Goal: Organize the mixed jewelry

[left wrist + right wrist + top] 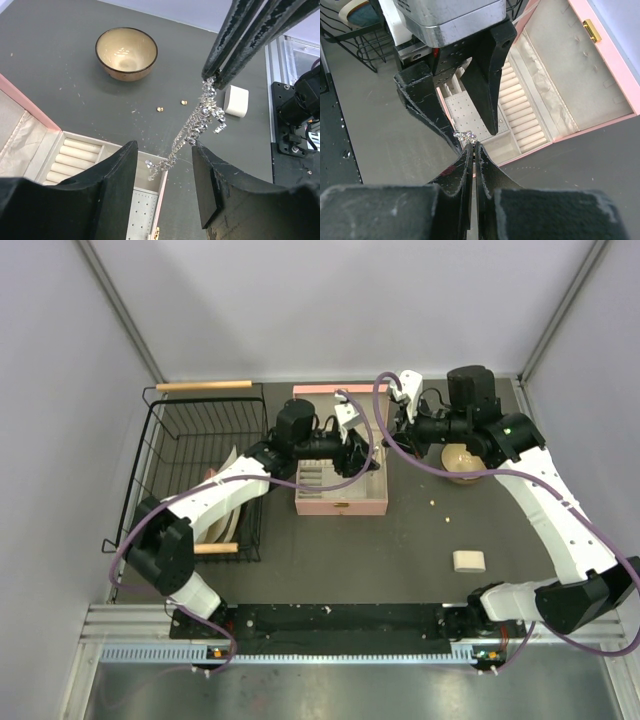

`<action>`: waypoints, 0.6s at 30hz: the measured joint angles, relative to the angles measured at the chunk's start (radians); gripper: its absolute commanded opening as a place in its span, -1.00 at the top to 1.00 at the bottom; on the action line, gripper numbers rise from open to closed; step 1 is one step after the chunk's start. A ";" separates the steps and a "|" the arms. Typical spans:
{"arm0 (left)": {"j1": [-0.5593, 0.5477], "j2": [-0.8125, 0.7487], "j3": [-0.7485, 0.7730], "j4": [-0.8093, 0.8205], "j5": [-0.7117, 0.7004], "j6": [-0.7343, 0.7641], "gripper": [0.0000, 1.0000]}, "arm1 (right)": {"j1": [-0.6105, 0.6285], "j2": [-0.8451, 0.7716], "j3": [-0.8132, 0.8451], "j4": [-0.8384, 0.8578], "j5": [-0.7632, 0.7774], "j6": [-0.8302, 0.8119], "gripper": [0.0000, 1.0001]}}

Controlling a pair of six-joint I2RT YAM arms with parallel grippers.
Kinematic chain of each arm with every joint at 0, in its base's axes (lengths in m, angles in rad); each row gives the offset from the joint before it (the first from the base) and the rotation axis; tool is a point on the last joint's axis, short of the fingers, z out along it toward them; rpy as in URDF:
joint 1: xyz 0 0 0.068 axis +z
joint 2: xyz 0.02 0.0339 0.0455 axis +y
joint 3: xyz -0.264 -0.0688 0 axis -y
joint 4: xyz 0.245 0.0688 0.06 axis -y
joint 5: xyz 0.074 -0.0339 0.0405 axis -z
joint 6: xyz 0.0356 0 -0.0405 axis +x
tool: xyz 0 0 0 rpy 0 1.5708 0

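A silvery chain (pixel 196 126) from the mixed jewelry hangs from my right gripper (pixel 473 144), which is shut on its top end (pixel 466 135). In the left wrist view the chain slants down between the jaws of my left gripper (pixel 165 150). Those jaws stand apart on either side of it without touching it. The chain's lower end dangles over the corner of the open pink box (pixel 159 200). Both grippers meet above the box's right edge (pixel 384 490) in the top view. Two tiny gold bits (pixel 160 108) lie on the table near the chain.
A round wooden bowl (pixel 462 462) sits right of the box, under the right arm. A small white block (pixel 469 560) lies at the front right. A black wire basket (pixel 200 470) with wooden handles stands at the left. Pale bead-like bits (pixel 448 519) dot the mat.
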 measured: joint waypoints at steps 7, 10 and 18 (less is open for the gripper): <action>0.000 0.017 0.010 0.000 0.000 0.000 0.21 | 0.000 0.000 -0.001 0.000 0.001 0.000 1.00; 0.000 0.017 0.010 -0.001 0.000 0.002 0.43 | 0.000 0.000 -0.001 0.000 0.001 0.000 1.00; 0.000 0.017 0.010 -0.003 0.000 0.007 1.00 | 0.000 0.000 -0.002 0.000 0.007 -0.001 1.00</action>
